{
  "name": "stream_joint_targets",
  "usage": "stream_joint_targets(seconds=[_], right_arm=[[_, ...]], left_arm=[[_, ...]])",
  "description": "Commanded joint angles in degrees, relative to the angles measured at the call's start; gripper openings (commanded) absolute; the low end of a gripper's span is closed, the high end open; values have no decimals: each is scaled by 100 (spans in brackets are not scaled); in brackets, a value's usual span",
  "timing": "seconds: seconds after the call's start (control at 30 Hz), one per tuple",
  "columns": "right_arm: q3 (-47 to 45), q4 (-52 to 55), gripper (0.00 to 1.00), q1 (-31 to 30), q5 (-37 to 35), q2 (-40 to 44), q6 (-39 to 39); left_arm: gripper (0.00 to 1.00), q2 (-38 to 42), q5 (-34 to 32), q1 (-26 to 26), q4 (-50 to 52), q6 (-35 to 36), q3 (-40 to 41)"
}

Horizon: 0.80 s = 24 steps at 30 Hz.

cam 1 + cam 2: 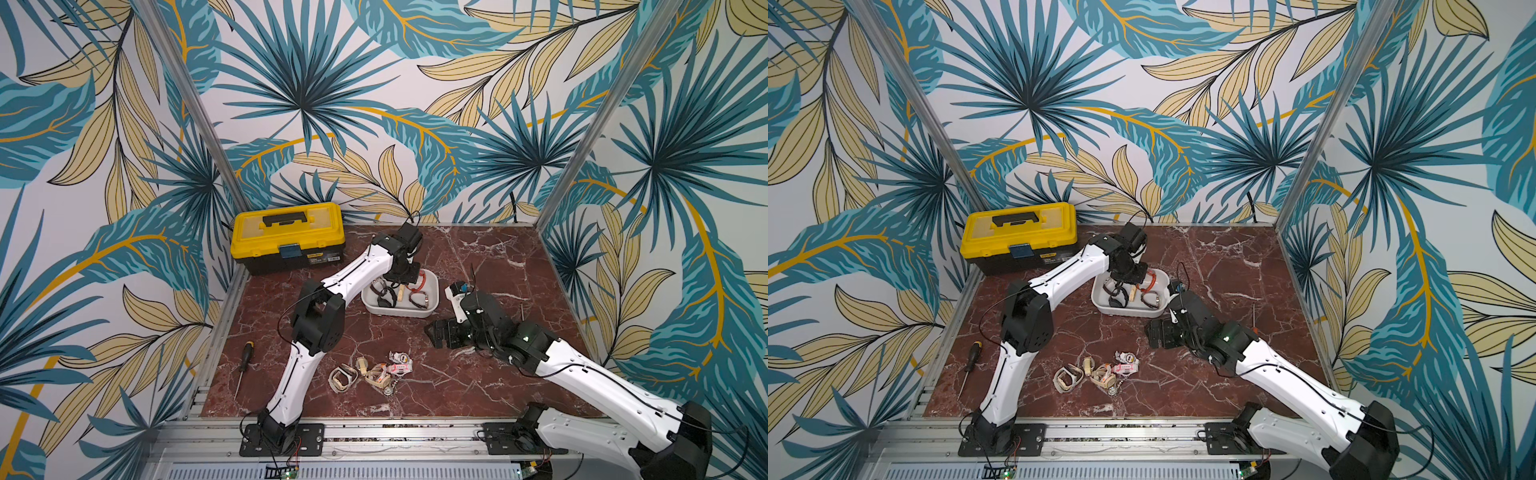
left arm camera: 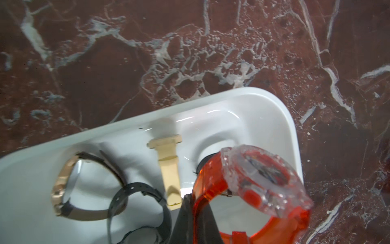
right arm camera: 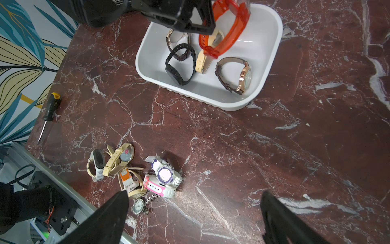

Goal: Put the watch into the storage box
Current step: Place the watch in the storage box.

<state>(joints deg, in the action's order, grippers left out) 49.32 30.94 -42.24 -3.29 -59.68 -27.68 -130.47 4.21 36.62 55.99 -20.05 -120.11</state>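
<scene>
The left pincer is pinching nearly shut on the strap of one orange watch, a translucent orange resin band carrying a chunky clear case. It is holding the watch over the storage box; whether the watch is touching the box floor I cannot tell.

The box, one shallow, glossy white plastic tub with rounded corners, is sitting directly beneath this pincer. Four more watches are lying in it under the pincer:
- two round rose-gold ones on brown leather-like straps: the first rose-gold watch and the second rose-gold watch
- one black rubbery band
- one cream watch with a matte strap

The right pincer is standing wide open, gripping nothing, just beside the box.

A heap of watches, about six, is lying well short of both pincers, toward the arm bases. It is mostly pale plastic and beige straps, plus a small round metal one on a chain.

One boxy toolbox, yellow-lidded over a black body, is resting beyond the left pincer. One black-and-yellow screwdriver with a slim steel shaft is lying far from either pincer. All are sitting on the red-brown marble table, which is veined with white.
</scene>
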Motion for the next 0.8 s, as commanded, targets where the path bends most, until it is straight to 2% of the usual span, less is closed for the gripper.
stream_joint_targets(seconds=[0.0, 0.43, 0.77], right_arm=[[-201, 166, 100, 23, -118, 153, -84], [-355, 322, 100, 31, -224, 507, -140], [-397, 308, 100, 40, -208, 502, -193]], left_arm=[[0, -149, -199, 109, -148, 292, -396], [2, -845, -1018, 137, -4, 623, -976], [8, -1204, -1184, 86, 218, 904, -1374]])
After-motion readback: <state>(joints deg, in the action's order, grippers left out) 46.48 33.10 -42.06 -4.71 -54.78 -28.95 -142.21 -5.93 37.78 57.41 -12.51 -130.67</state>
